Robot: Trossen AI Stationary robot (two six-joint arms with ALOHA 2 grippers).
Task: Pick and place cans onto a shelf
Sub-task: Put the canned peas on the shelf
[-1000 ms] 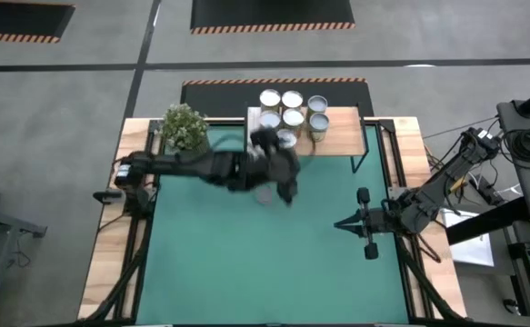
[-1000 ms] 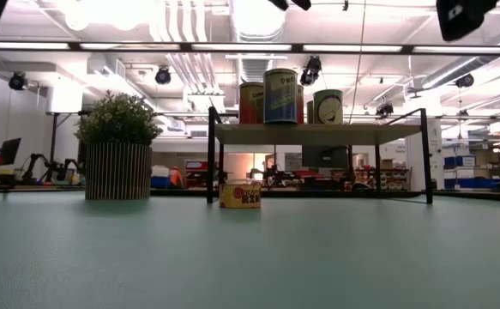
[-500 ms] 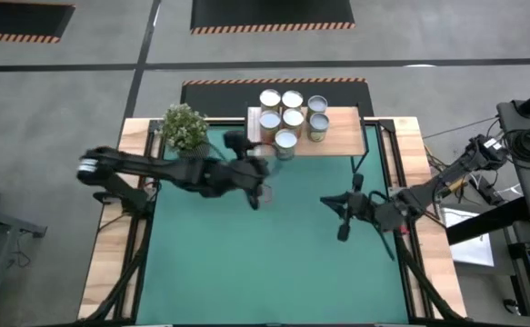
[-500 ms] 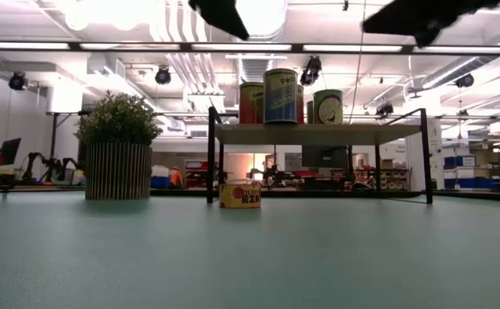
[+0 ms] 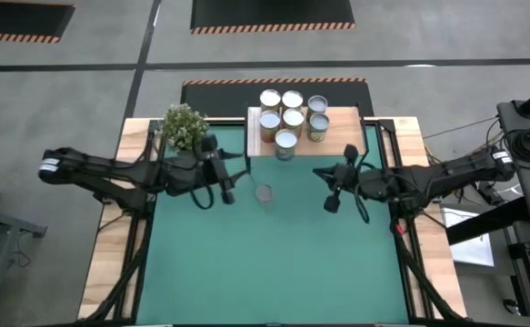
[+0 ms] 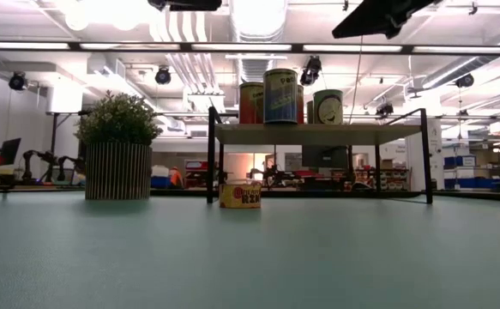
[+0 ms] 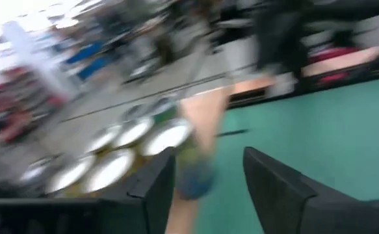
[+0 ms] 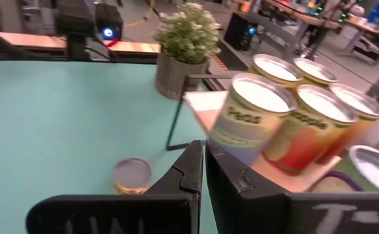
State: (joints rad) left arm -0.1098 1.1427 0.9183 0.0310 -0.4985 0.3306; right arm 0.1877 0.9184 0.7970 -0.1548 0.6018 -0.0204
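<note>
The shelf (image 5: 337, 136), a light wooden board on thin black legs, stands at the table's far edge with several cans (image 5: 291, 116) upright on it. One low orange can (image 5: 265, 193) stands on the green mat in front of it, also seen as a can (image 6: 240, 195) in the low view. My left gripper (image 5: 231, 182) hovers left of that can, open, with nothing between its fingers (image 7: 160, 179). My right gripper (image 5: 328, 182) hovers right of the can, shut (image 8: 203, 148), pointing at the shelf's cans (image 8: 251, 117) and the low can (image 8: 132, 175).
A potted plant (image 5: 184, 126) stands at the far left of the mat, beside the shelf's left end. The open green mat (image 5: 274, 263) stretches toward the near edge. Black frame rails (image 5: 142, 245) run along both sides of the table.
My left gripper has drawn back from the shelf's near edge toward the table's left edge, uncovering a can that stands at that edge. My right gripper has swung from the right side toward the far edge and the table's middle, and now points at the shelf.
</note>
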